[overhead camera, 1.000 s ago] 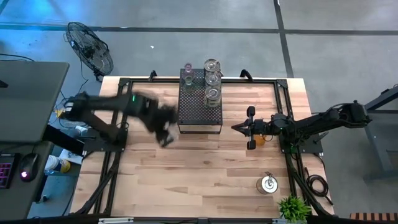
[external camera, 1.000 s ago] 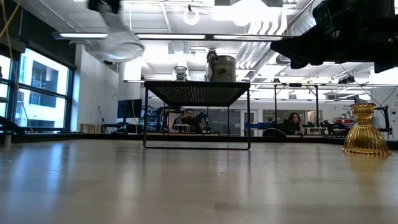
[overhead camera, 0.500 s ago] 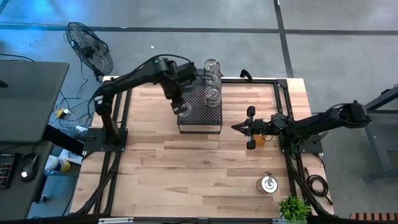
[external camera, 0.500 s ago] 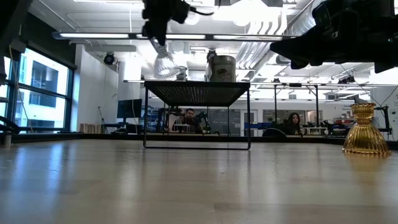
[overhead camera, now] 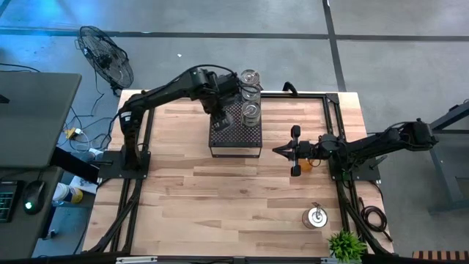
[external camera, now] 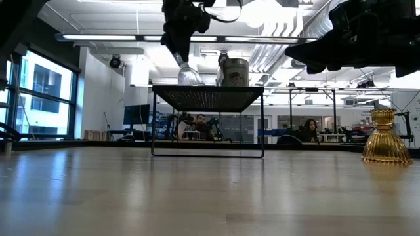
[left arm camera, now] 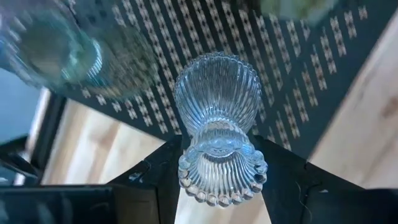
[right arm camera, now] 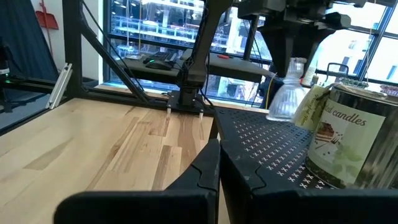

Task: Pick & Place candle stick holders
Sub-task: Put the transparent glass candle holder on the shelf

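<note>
- My left gripper (left arm camera: 221, 163) is clamped on a ribbed clear glass holder (left arm camera: 219, 121), one dark finger (left arm camera: 152, 177) on each side of its beaded foot.
- That holder hangs over the far left part of the black perforated box (overhead camera: 236, 130); from table height its lower end (external camera: 189, 76) looks level with the box top, and I cannot tell whether it touches.
- Three containers stand in a row along the far right side of the box top.
- A tin labelled "candles" (right arm camera: 342, 140) is the nearest of them.
- My right gripper (overhead camera: 295, 151) waits over the table just right of the box, its fingers pressed together with nothing between them.
- An amber holder (external camera: 384, 137) stands on the wooden table (overhead camera: 220, 205) beside my right gripper.
- One silvery holder (overhead camera: 316, 216) stands alone on the near right part of the table, close to a small green plant (overhead camera: 344, 246).
</note>
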You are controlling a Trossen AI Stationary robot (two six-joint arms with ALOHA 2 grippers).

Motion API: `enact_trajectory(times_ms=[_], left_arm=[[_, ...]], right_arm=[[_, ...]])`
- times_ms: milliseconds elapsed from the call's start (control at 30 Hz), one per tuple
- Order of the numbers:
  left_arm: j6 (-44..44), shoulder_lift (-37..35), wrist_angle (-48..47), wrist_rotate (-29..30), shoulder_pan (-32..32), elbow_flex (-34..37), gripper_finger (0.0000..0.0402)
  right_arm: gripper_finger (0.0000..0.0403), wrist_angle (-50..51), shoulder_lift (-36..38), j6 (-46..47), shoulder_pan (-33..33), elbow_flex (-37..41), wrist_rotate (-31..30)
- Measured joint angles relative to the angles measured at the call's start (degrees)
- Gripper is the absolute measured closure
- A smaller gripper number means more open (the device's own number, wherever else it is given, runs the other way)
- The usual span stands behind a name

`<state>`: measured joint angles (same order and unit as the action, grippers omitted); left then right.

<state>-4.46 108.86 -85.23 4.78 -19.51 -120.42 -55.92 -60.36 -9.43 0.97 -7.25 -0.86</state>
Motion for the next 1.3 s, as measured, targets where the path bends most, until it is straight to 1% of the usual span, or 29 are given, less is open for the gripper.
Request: enact_trajectory(times_ms=[300, 433, 1300], left_arm=[[0.1, 0.0, 0.3, 0.9, 0.0, 0.0, 0.0234], [0.1, 0.0, -0.1, 3.3, 0.0, 0.0, 0.0234], [2.7, 0.1, -0.2, 2.8, -0.4, 1.2, 0.0233]], right_arm=[[0.0401, -0.1, 0.0, 0.0, 0.0, 0.0, 0.0], [0.0402, -0.1, 0.0, 0.0, 0.0, 0.0, 0.0], [0.0402, -0.1, 0.0, 0.0, 0.0, 0.0, 0.0]])
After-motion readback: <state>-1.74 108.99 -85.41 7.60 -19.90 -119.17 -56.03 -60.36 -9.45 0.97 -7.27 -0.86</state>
